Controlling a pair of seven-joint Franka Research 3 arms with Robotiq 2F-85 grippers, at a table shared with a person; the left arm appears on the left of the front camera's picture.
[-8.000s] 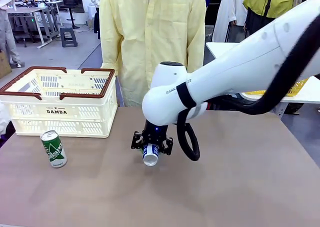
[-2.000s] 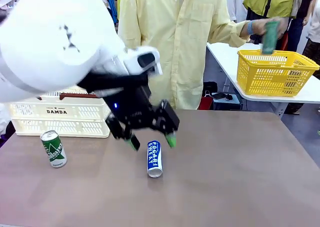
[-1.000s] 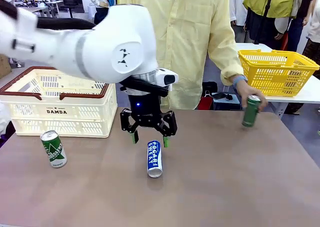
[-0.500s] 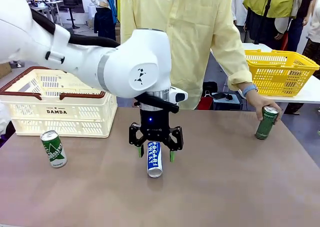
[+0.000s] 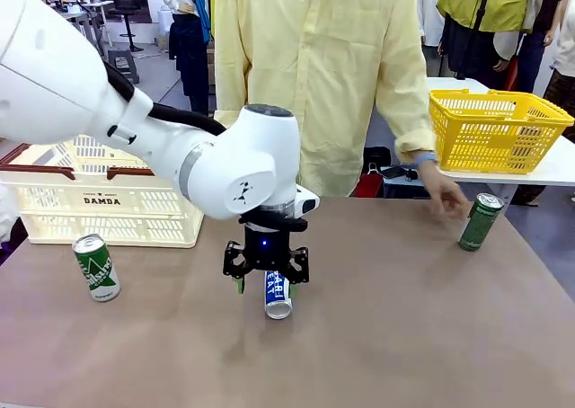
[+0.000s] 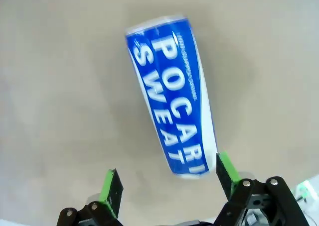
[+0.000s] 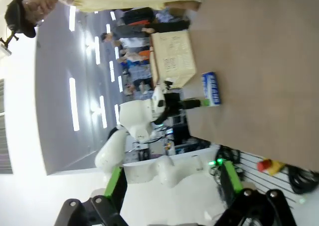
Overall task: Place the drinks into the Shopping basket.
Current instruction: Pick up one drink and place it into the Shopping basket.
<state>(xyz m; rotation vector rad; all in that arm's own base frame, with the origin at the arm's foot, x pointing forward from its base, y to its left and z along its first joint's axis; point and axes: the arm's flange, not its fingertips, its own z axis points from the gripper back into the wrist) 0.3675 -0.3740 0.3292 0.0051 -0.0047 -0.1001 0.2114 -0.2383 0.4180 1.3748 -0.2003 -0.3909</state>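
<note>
Your left hand (image 5: 266,284) was open astride the blue-and-white can (image 5: 278,293) lying on the tabletop (image 5: 404,336), no grip. Right hand (image 7: 172,186) was open, empty. Outside the Shopping basket (image 5: 108,201) stood the green-and-white can (image 5: 96,267) and dark green can (image 5: 479,221); all three were left.

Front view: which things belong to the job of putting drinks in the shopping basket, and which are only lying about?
Job in hand:
- blue-and-white can, lying on its side
- green-and-white can, standing
- dark green can, standing near the person's hand
- cream lattice basket

Lying about:
- yellow mesh basket on the side table
</note>
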